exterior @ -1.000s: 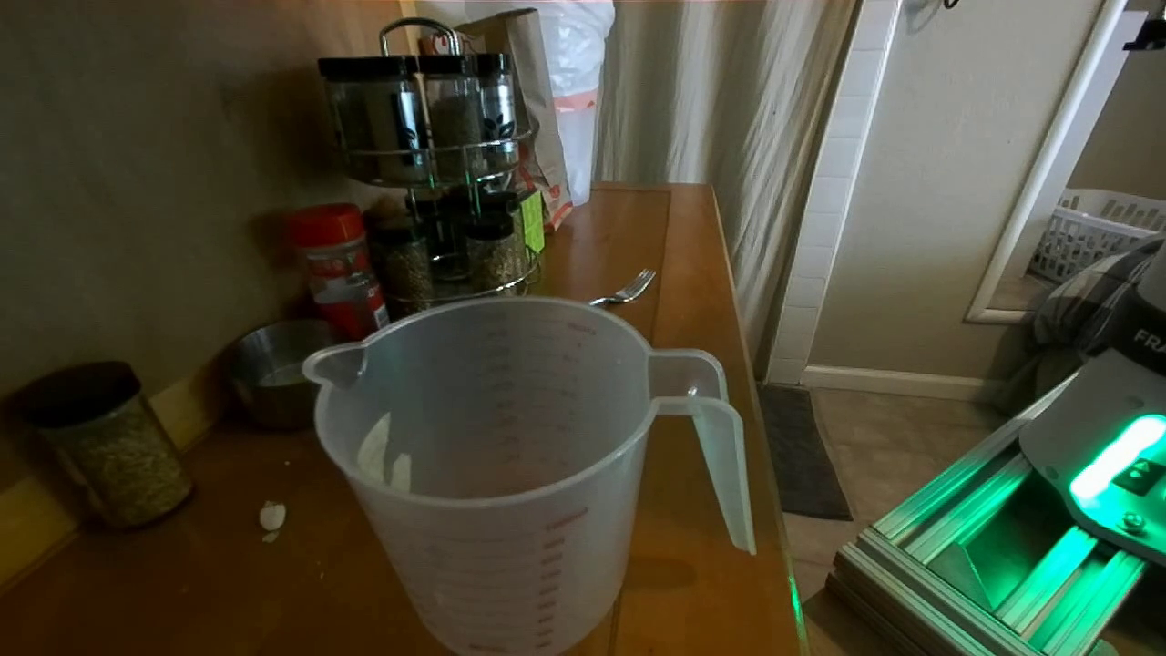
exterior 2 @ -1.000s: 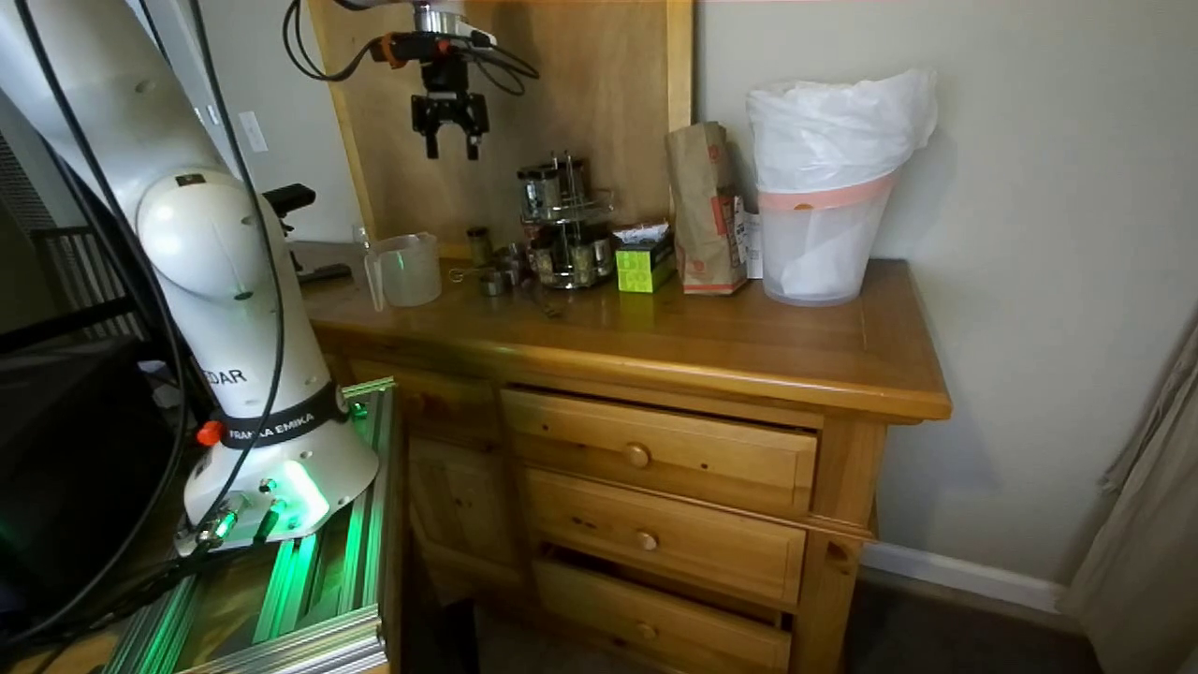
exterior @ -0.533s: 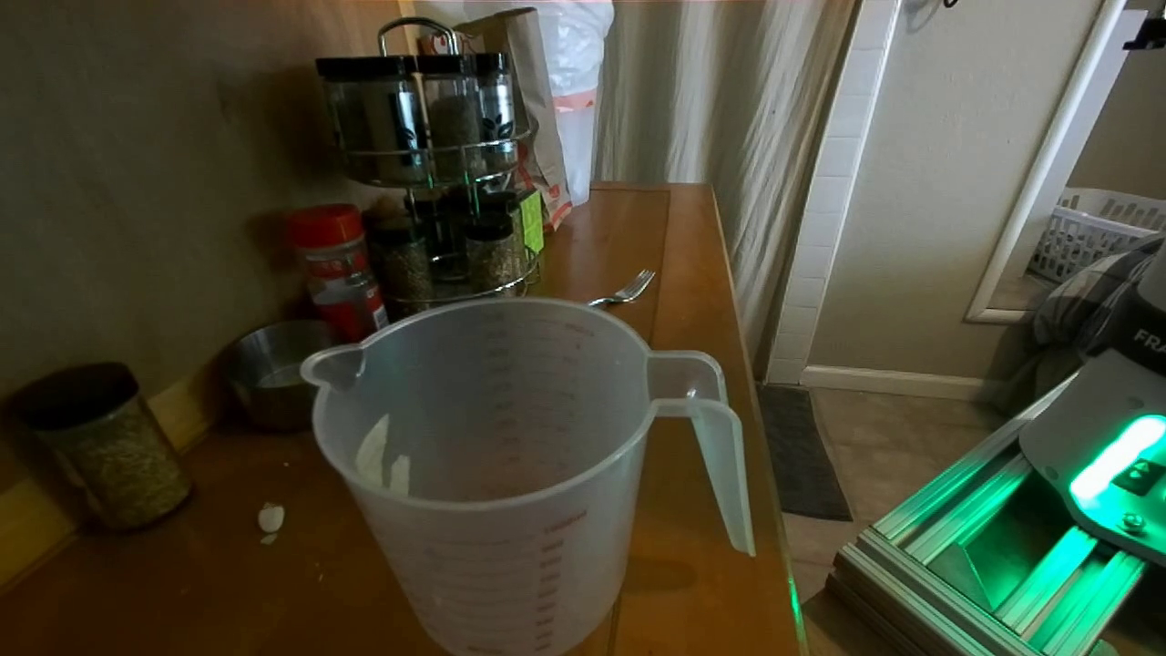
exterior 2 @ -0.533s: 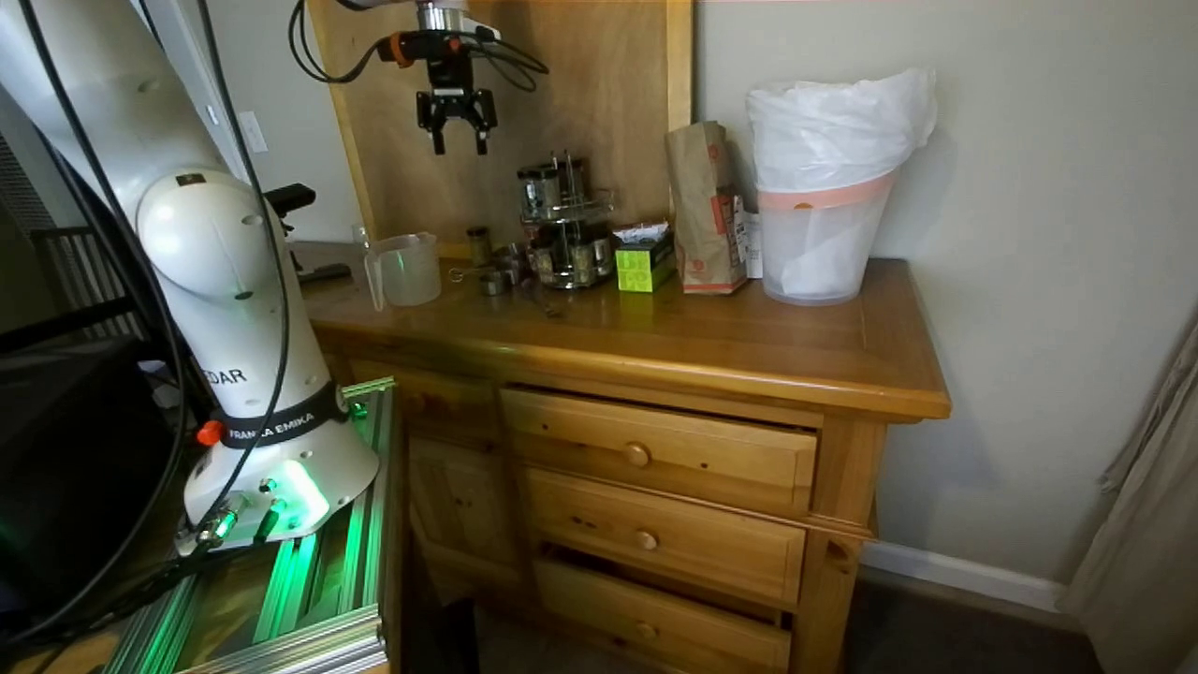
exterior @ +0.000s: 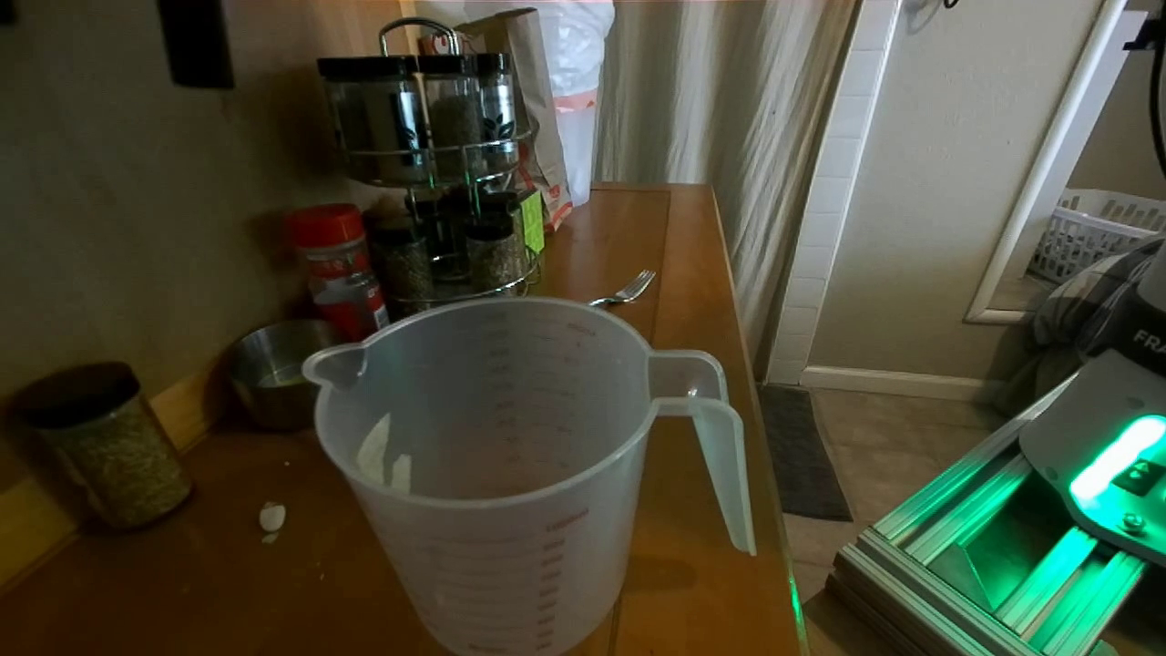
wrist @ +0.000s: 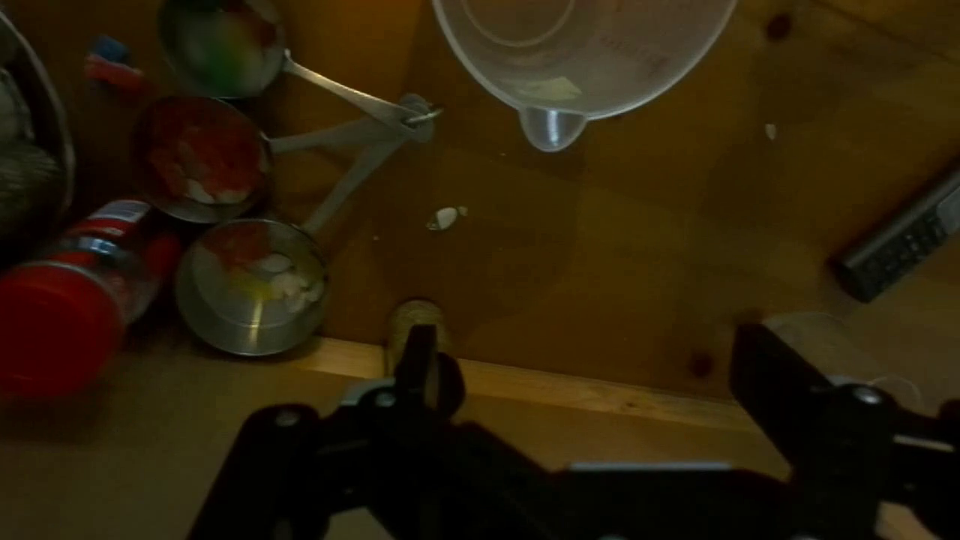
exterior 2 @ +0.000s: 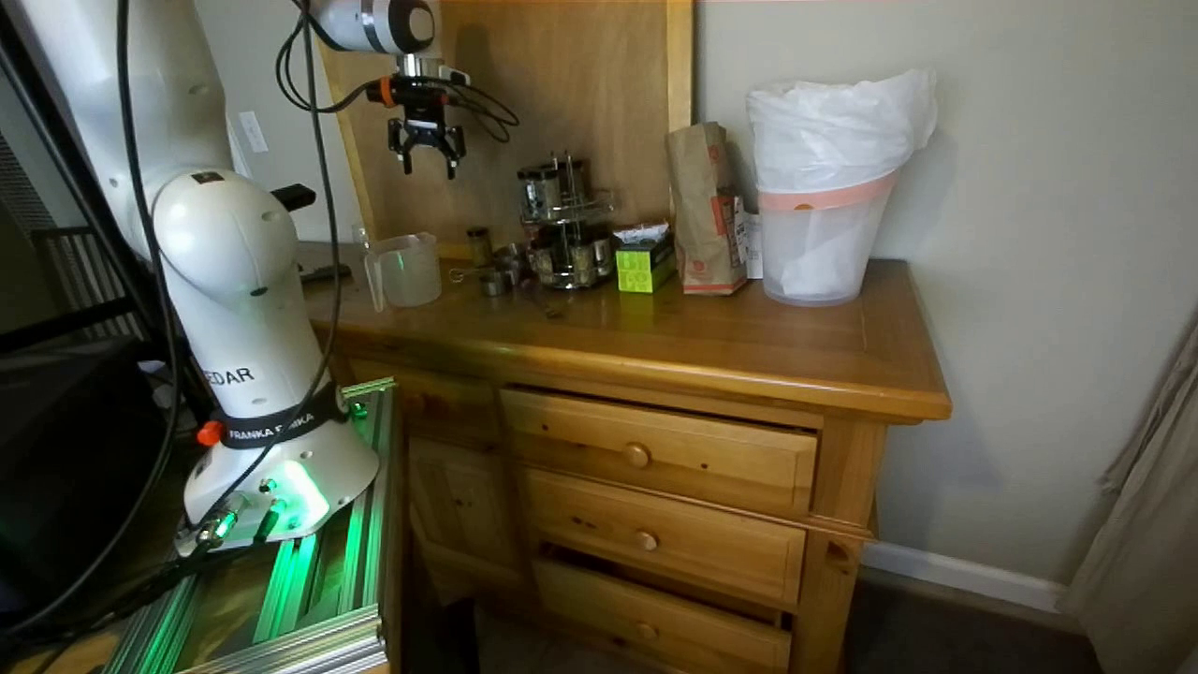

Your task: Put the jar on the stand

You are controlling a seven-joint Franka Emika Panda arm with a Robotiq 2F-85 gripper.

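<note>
The jar, squat clear glass with a dark lid and olive-yellow contents, stands upright on the wooden top by the back board; it also shows in an exterior view. In the wrist view the jar is partly hidden behind the left-hand finger. The stand is a two-tier wire rack holding several dark-lidded jars, also in an exterior view; its rim shows at the wrist view's left edge. My gripper is open and empty, well above the top and jar. A dark fingertip shows in an exterior view.
A big translucent measuring jug stands near the jar. Metal measuring cups and a red-lidded container lie between jar and stand. A remote lies at the wrist view's right. A green box stands beside the stand.
My gripper has come down and moved left in an exterior view, and the arm has bent with it. A dark fingertip now shows where none showed before. The jar has not moved.
</note>
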